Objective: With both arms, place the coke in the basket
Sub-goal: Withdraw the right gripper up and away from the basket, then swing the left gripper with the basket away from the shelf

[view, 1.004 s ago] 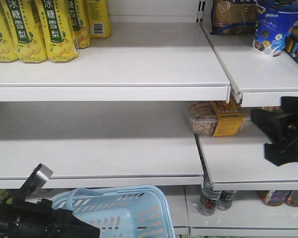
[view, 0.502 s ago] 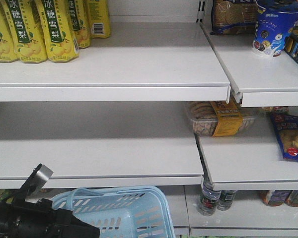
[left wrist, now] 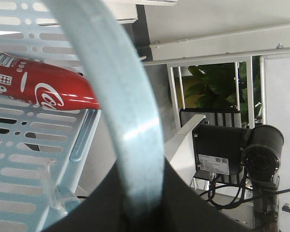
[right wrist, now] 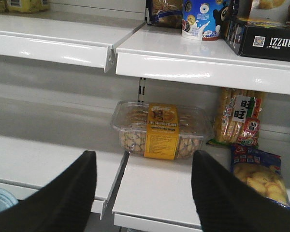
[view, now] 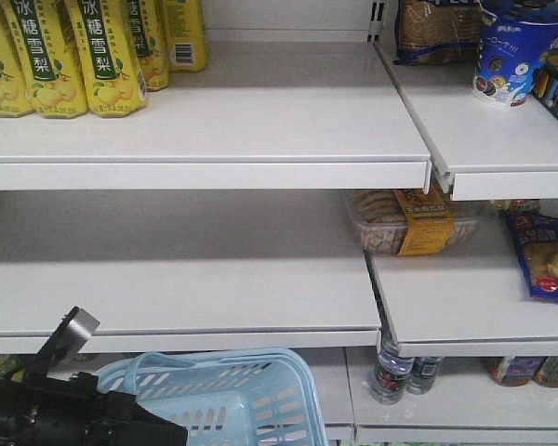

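Lying on its side inside the light blue slotted plastic basket (left wrist: 24, 140), the slim red metal coke bottle (left wrist: 43, 89) rests against the slotted wall. The left gripper (left wrist: 135, 203) has its jaws pinching the basket's pale blue swing handle (left wrist: 128, 111), which looks smooth and a bit flexible. The bottle seems stiff, light and slippery, so the middle of its body would be the best hold. At the right, the right gripper (right wrist: 142, 193) faces the shelf with its 2 jaws spread and holding nothing.
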